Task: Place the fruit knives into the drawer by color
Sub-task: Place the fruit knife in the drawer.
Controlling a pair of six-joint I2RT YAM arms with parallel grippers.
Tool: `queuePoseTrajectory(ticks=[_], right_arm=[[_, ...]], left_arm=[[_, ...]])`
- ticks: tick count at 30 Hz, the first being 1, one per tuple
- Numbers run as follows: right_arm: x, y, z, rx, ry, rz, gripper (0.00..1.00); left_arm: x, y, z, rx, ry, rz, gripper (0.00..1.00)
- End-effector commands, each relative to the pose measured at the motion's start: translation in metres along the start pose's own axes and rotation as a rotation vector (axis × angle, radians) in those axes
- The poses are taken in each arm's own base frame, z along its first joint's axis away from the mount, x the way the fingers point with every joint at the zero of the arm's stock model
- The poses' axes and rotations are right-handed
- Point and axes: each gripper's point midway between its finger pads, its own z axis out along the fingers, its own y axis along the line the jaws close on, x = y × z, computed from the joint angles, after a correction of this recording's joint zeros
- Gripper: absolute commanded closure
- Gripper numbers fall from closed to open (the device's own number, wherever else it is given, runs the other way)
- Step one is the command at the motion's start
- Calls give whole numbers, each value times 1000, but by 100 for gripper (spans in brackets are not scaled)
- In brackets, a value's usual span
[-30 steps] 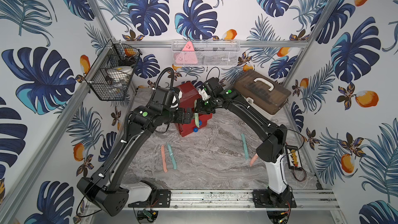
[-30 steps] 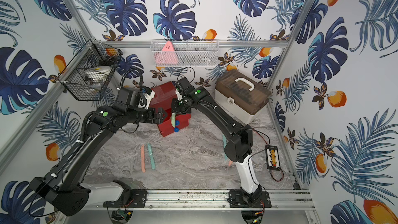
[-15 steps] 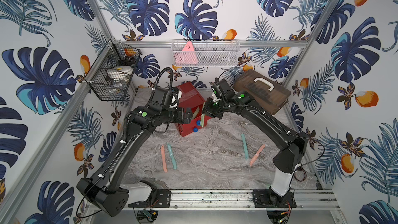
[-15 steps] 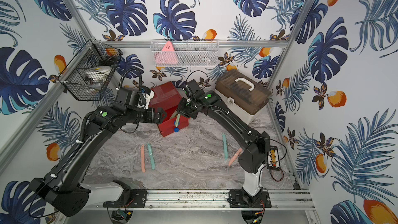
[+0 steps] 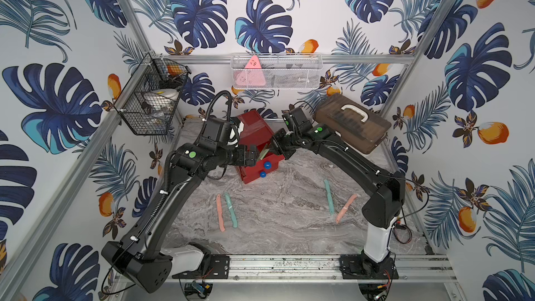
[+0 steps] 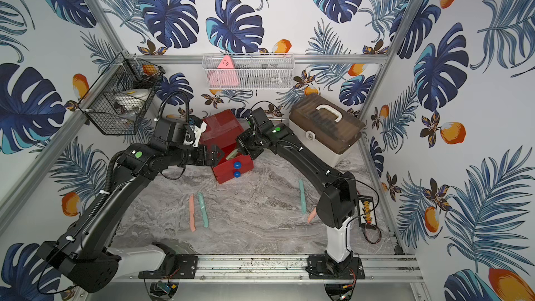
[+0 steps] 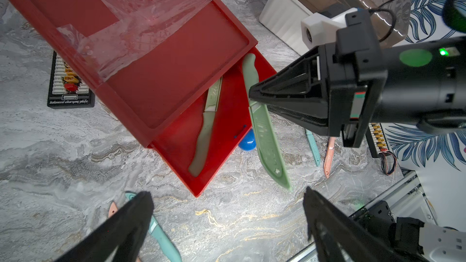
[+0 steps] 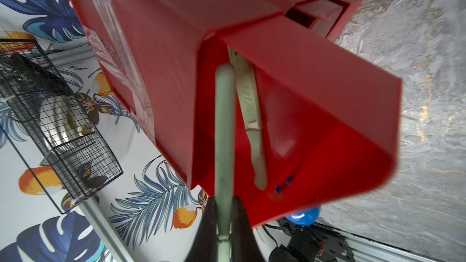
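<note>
Light green plastic knife [image 7: 267, 142] over open red drawer [image 7: 176, 144]
Right tool [image 7: 253, 95] pinches it, middle of frame; left tool [image 7: 226, 192] is spread wide.

Right arm [image 6: 335, 204] is half-hiding the right pink knife [image 6: 312, 215] from you | red chest [image 7: 164, 71] is covering one end of the lying green knife [image 7: 205, 132]
</note>
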Motion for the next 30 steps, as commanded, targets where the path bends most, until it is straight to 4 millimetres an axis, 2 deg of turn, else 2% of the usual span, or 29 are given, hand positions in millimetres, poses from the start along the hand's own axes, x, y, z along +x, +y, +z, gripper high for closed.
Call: queuePoseTrajectory(ticks=[1, 4, 5, 7, 9, 13, 15, 18, 21, 23, 24, 26, 27, 28, 30], right_arm=[[-1, 7, 7, -31, 18, 39, 100], [-1, 9, 15, -44, 41, 52, 100], [-1, 11, 17, -52, 47, 55, 97], [0, 18, 19, -85, 56, 51, 81], [0, 28, 17, -128, 57, 39, 69], [3, 40, 12, -171, 70, 14, 61], [4, 43, 7, -190, 74, 2, 65], [4, 46, -12, -218, 49, -43, 76], [4, 45, -42, -259, 6, -102, 88], [3, 36, -61, -277, -37, -139, 91], [3, 28, -65, -272, -52, -142, 93], [2, 9, -67, -263, -61, -126, 95], [-1, -3, -64, -252, -58, -103, 97], [-2, -15, -59, -241, -48, -80, 99], [-7, -29, -52, -232, -37, -56, 100]], left_arm=[[-2, -1, 0, 11, -13, 5, 1], [-5, -2, 0, 11, -16, 8, 1], [-5, -2, 1, 9, -16, 9, 1], [-8, -3, 2, 15, -18, 7, 1], [-12, -5, 3, 23, -22, 6, 1], [-20, -10, 9, 35, -22, 0, 1], [-25, -13, 12, 45, -25, -5, 1], [-36, -16, 20, 54, -27, -17, 1], [-51, -20, 32, 61, -31, -30, 1], [-63, -23, 43, 71, -34, -45, 5], [-66, -24, 49, 76, -32, -50, 9], [-72, -27, 62, 87, -21, -65, 24], [-74, -27, 69, 91, -15, -73, 36], [-75, -26, 77, 92, -7, -81, 54], [-77, -24, 88, 90, 4, -87, 80]])
